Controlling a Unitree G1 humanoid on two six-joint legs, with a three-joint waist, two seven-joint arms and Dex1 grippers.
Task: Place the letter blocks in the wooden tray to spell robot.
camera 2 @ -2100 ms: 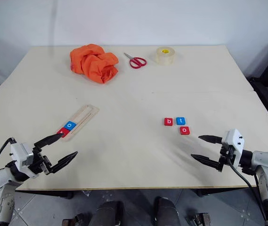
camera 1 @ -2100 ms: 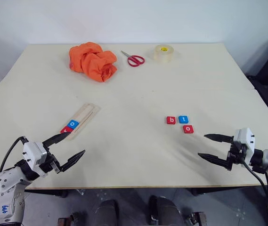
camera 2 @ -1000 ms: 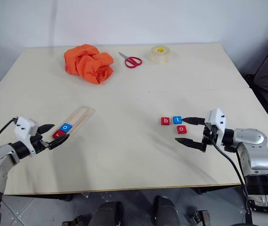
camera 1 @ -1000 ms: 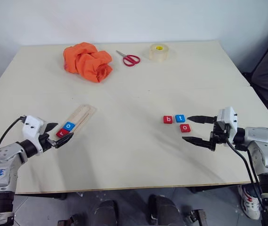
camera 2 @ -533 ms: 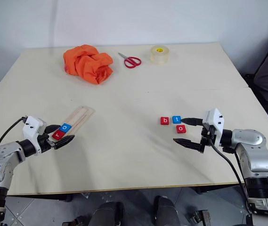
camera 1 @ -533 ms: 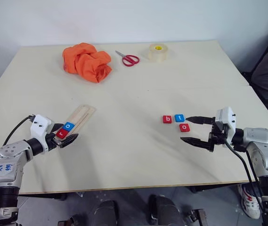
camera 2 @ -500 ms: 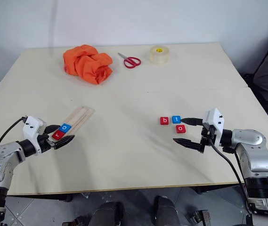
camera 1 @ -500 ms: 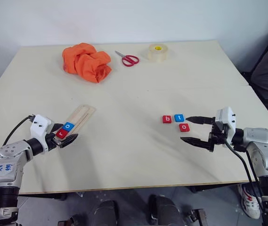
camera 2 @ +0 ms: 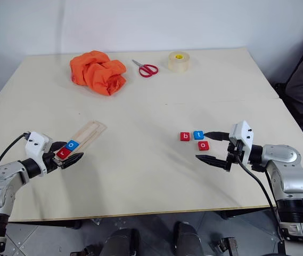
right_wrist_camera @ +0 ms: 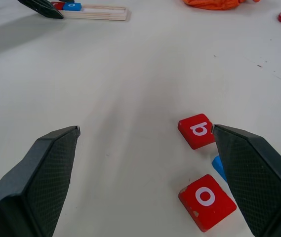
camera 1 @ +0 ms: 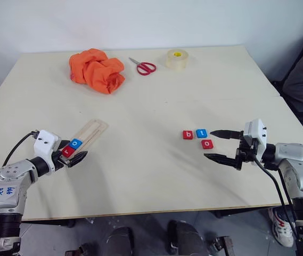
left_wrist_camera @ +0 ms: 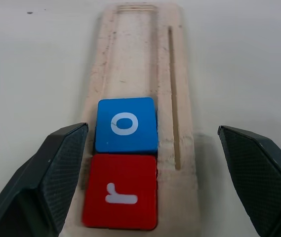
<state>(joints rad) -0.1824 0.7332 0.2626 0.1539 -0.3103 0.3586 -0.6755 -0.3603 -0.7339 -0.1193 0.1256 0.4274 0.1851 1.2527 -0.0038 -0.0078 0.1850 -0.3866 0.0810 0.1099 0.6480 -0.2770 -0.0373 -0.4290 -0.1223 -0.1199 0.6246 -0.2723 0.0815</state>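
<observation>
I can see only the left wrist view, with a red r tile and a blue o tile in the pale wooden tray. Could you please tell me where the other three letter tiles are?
Observer: The red b tile, the blue t tile and the red o tile lie loose on the beige table, on the robot's right side.
Operator: Thank you. Is the right gripper holding any of them?
Observer: No. The right gripper is open and holds nothing; the red o tile lies on the table, lower than its fingertips.
Operator: Is anything else on the table?
Observer: Along the far side there are a crumpled orange cloth, red-handled scissors and a roll of clear tape.
</observation>
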